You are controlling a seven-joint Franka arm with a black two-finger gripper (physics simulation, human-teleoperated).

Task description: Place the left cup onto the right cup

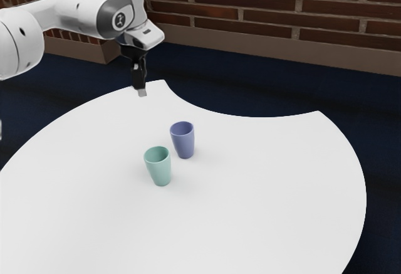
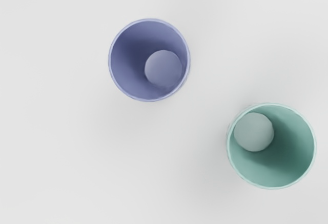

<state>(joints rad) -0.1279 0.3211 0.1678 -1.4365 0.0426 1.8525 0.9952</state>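
Observation:
Two cups stand upright and open side up near the middle of the round white table (image 1: 263, 192). The teal cup (image 1: 158, 166) is the one nearer the exterior view's left and front. The purple cup (image 1: 182, 140) stands just behind it to the right, with a small gap between them. My gripper (image 1: 141, 91) hangs high over the table's far left edge, well away from both cups, holding nothing. From above, the wrist view looks into the purple cup (image 2: 148, 60) and the teal cup (image 2: 271, 146); both are empty.
A brick wall (image 1: 282, 4) runs behind the table over a dark blue floor (image 1: 263, 86). The table's far edge has a curved cut-out (image 1: 213, 108) close to the gripper.

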